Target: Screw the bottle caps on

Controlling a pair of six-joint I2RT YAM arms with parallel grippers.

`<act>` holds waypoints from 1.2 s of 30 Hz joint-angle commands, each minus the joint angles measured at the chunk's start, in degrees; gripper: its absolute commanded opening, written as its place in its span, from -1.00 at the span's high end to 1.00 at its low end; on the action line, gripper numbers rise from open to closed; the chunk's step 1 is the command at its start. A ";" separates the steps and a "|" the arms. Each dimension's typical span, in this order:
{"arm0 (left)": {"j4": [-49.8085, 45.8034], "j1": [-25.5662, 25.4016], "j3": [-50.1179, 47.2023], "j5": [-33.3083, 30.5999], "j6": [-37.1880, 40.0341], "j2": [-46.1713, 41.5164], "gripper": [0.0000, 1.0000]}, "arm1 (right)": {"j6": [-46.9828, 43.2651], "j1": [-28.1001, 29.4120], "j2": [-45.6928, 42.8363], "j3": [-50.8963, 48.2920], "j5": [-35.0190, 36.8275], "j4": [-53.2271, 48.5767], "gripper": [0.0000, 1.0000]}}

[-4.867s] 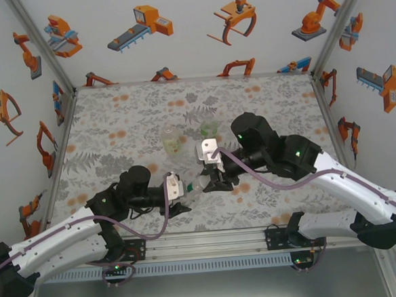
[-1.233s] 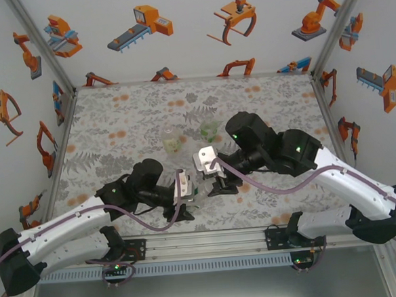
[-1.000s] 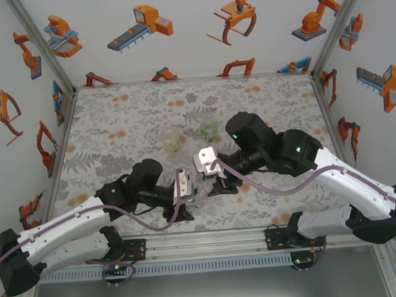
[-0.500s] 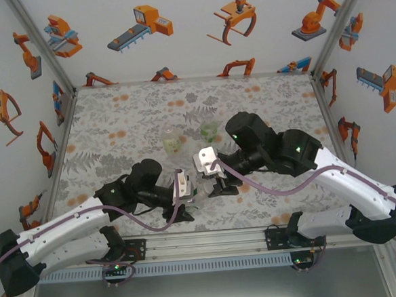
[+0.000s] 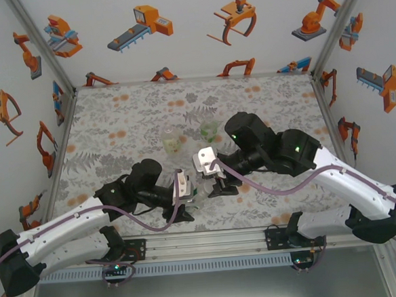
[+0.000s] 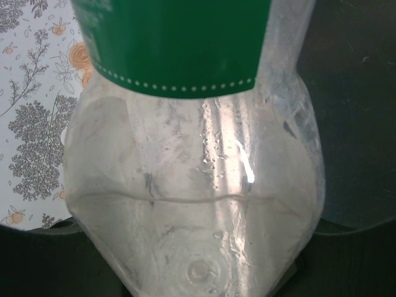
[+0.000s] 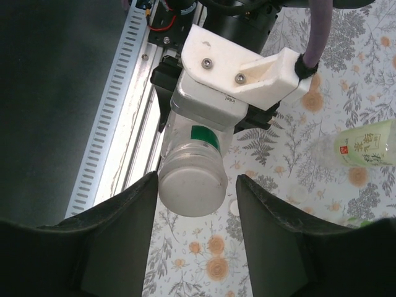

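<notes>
Nearest to my bases, my left pincer (image 5: 188,198) is closed on the colourless bottle (image 6: 198,185). It holds the clear body below the green label (image 6: 179,43). The bottle is lifted off the floral mat (image 5: 114,120) and slants upward. Its long axis points away from the left pincer and straight toward my right one.

On that far end sits a white cap (image 7: 192,185), round, with a flat face. My right pincer (image 5: 218,186) meets this face head-on. Its two fingers (image 7: 117,235) stand apart, one on each side of the cap. A thin strip of mat shows beside one of them, so I judge this pincer open and not yet gripping.

The next move, I think, needs the right fingers to close on the rim and turn around the bottle's axis. How far the cap is already screwed down, I cannot tell.

Farther back, the yellowish bottle (image 5: 172,142) and the green bottle (image 5: 209,129) stand on the mat.
</notes>
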 commanded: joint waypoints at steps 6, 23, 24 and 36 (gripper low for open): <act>0.80 0.13 2.10 1.75 0.94 -0.53 1.00 | 8.91 0.37 1.15 0.66 1.73 1.10 0.49; 6.70 0.23 -0.92 -7.90 2.23 -5.91 1.00 | 48.77 0.65 4.64 -1.19 11.68 6.59 1.00; 6.91 0.23 -1.17 -8.43 2.27 -6.18 1.00 | 51.73 0.72 5.21 -0.57 12.94 5.82 1.00; 13.22 0.23 -4.83 -15.08 3.62 -7.23 1.00 | 87.29 0.55 10.04 -1.23 20.04 5.60 1.00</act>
